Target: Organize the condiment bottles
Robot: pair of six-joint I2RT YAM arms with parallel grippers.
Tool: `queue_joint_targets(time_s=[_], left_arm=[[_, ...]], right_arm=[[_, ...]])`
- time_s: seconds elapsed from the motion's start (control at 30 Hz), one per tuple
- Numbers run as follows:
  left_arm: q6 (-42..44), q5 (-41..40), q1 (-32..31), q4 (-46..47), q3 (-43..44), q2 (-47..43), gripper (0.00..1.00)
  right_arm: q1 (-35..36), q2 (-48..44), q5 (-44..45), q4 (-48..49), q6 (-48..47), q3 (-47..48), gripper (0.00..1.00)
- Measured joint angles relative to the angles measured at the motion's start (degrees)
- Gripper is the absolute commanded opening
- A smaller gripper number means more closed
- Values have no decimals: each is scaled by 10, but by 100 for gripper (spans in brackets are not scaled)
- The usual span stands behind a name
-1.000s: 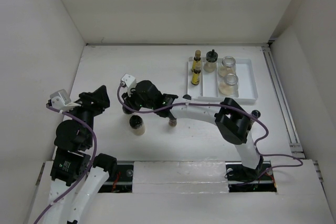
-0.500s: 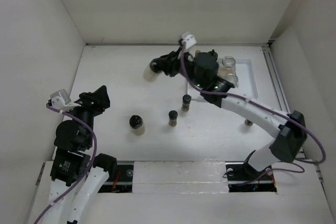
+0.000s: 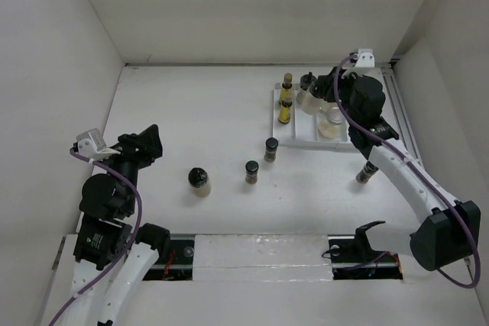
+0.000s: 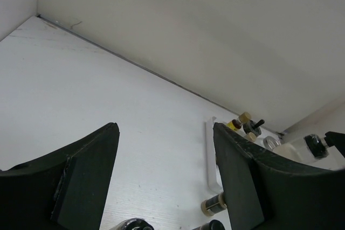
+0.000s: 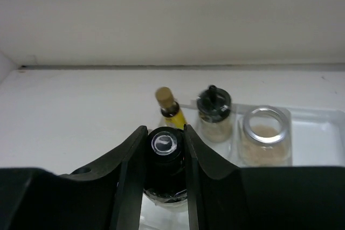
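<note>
My right gripper (image 5: pixel 166 160) is shut on a black-capped jar (image 5: pixel 166 149) with pale contents and holds it over the white divided tray (image 3: pixel 306 137) at the back right; in the top view most of the jar's pale body shows beside the gripper. In the tray stand two slim yellow bottles (image 5: pixel 170 106), a black-knobbed jar (image 5: pixel 214 114) and two silver-rimmed pale jars (image 5: pixel 264 136). Two dark spice jars (image 3: pixel 270 149) (image 3: pixel 251 172), a black-lidded pale jar (image 3: pixel 199 182) and another dark jar (image 3: pixel 367 172) stand on the table. My left gripper (image 3: pixel 145 146) is open and empty at the left.
White walls close in the table on three sides. The tray's left rim (image 4: pixel 210 157) shows in the left wrist view. A rail (image 3: pixel 405 135) runs along the table's right edge.
My right arm has carried the black-capped jar from the left-middle of the table, past the back, to over the tray at the right. The left arm has barely moved.
</note>
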Motion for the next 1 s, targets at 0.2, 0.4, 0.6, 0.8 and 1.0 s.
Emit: queue_joint_targets(time_s=[0.2,0.4,0.6,0.8,1.0], left_arm=[[0,4,0,0,0,3,66],[0,4,0,0,0,3,66],[0,4,0,0,0,3,66],[4,4,0,0,0,5,66],[6,4,0,0,0,7,72]], right_arm=[[-29,49,17,-6,2,-6,0],[-36,168,21,-2,-1,20,0],[-43,219,28,6,-7,21,0],[-43,272,37,27,-16,49,0],[-41,285,42,44,-21,53,41]])
